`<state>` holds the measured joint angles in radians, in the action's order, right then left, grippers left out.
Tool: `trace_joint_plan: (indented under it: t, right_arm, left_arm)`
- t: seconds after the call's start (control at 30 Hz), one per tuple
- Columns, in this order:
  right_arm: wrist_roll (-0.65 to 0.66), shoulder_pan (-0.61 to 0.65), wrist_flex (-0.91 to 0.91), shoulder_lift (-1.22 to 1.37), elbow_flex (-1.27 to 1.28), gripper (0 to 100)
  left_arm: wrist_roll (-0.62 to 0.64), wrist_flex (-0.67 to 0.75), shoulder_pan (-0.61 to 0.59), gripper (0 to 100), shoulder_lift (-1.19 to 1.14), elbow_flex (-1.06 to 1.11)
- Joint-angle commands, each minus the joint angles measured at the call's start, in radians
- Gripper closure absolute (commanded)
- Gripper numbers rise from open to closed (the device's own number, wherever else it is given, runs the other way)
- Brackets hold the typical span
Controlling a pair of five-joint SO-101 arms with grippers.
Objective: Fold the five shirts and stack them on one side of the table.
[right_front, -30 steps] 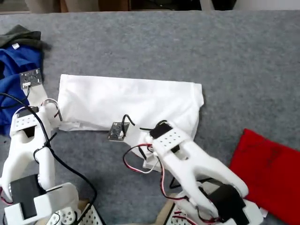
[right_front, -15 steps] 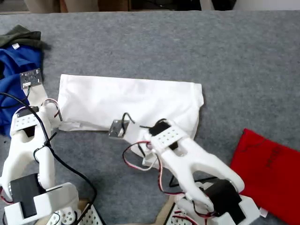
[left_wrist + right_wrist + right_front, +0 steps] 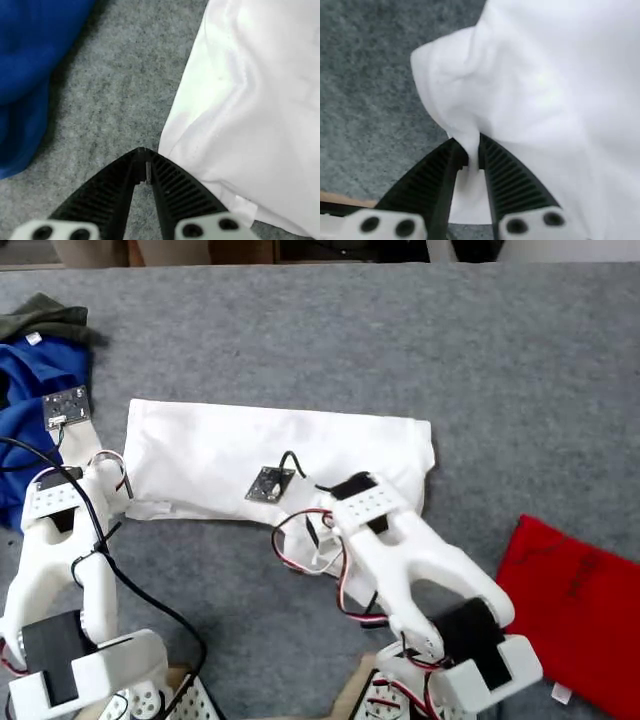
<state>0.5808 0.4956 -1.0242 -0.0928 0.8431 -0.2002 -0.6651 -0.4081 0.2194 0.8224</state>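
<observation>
Evidently a fold is about to begin: the white shirt's (image 3: 300, 445) edge, just pinched by the right gripper (image 3: 472, 150), has not yet been carried anywhere; the left gripper (image 3: 145, 167) is closed, empty.

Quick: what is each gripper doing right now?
Left gripper: shut, at the edge of the white shirt; hold unclear.
Right gripper: shut on the white shirt.

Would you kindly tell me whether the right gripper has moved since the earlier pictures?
Barely; the right gripper, now pinching the white shirt's near edge, has mainly closed there.
</observation>
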Motion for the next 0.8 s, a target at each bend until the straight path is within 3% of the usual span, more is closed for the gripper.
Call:
trace_joint_plan:
  t: [0.0,0.33,0.57,0.77]
  right_arm:
    - [-0.002,-0.038,-0.046,0.010,-0.099,99.5]
    - [0.114,-0.191,-0.296,0.047,-0.572,99.5]
    - [0.216,-0.225,-0.322,0.283,-0.874,99.5]
    - [0.376,-0.211,-0.450,0.501,-1.199,99.5]
  left_arm:
    - [0.002,0.015,-0.003,98,0.001,-0.049]
    - [0.000,0.015,-0.003,98,0.001,-0.049]
    - [0.000,0.015,-0.003,98,0.001,-0.049]
    - [0.000,0.015,-0.003,98,0.001,-0.049]
